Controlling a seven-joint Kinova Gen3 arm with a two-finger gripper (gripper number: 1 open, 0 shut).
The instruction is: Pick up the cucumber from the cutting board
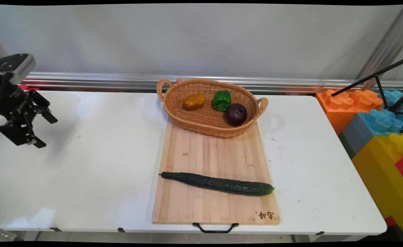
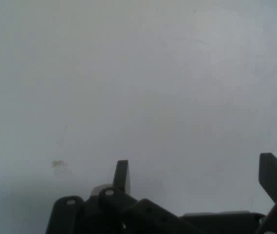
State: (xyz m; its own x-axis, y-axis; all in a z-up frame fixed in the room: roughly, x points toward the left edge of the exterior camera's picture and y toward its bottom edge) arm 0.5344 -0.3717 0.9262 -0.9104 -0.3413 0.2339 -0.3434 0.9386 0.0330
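At the bench's point(image 1: 95, 178) left edge the end effector point(image 1: 45, 132) hung released, empty, far from the cucumber point(image 1: 218, 184).

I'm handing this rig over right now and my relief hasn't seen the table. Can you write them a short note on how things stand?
Gripper: open, holding nothing, hanging over bare table at the left, apart from everything.
Cucumber lies across the near part of the wooden cutting board.
Wicker basket sits on the board's far end, holding a potato, a green pepper and a dark red onion.
Coloured blocks stand off the right end.
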